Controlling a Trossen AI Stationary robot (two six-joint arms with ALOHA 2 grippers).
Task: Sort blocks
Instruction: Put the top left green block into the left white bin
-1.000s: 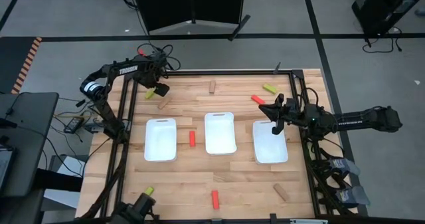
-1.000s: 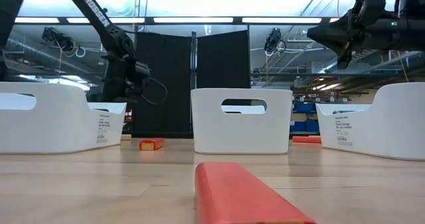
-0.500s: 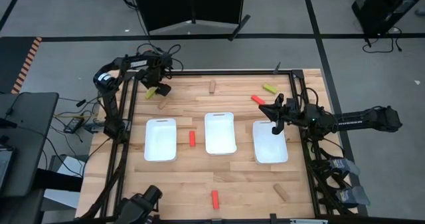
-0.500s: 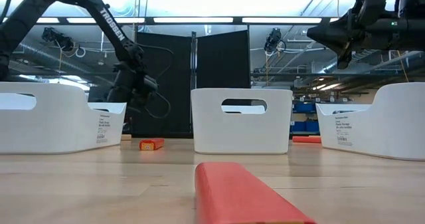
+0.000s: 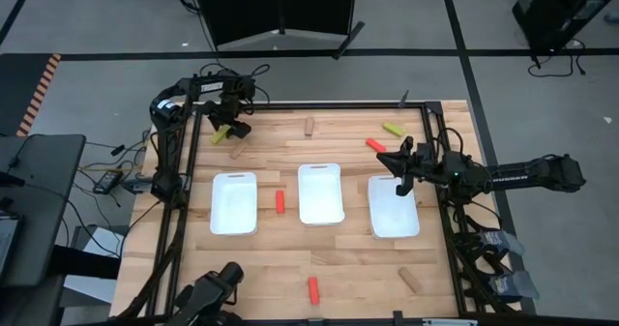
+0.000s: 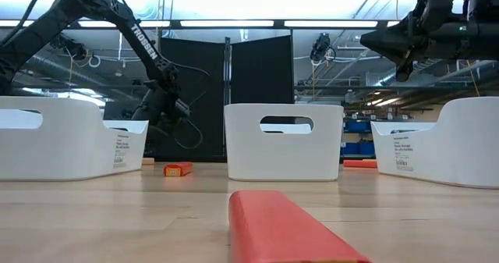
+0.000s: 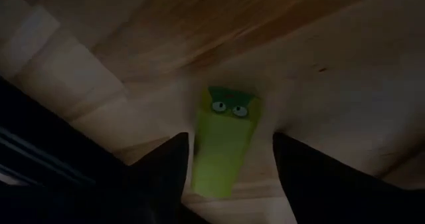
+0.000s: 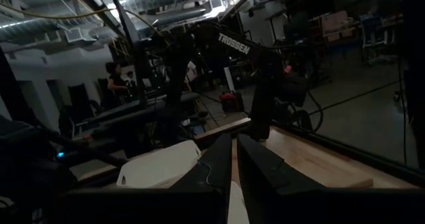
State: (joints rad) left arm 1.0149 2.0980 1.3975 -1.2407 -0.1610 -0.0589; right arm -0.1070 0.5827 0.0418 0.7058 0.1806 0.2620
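the left gripper (image 7: 229,167) hangs over the yellow-green block (image 5: 221,133) at the upper left of the high view, fingers apart astride it but not yet clamped; best to settle lower, centred, then close. the right gripper (image 5: 398,163), fingers together, waits over the right tray (image 5: 393,227). against a second earlier, the left arm has folded in.

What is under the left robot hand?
A yellow-green block lies on the wooden table, between the left gripper's open fingers. Its near end is not hidden by the gripper.
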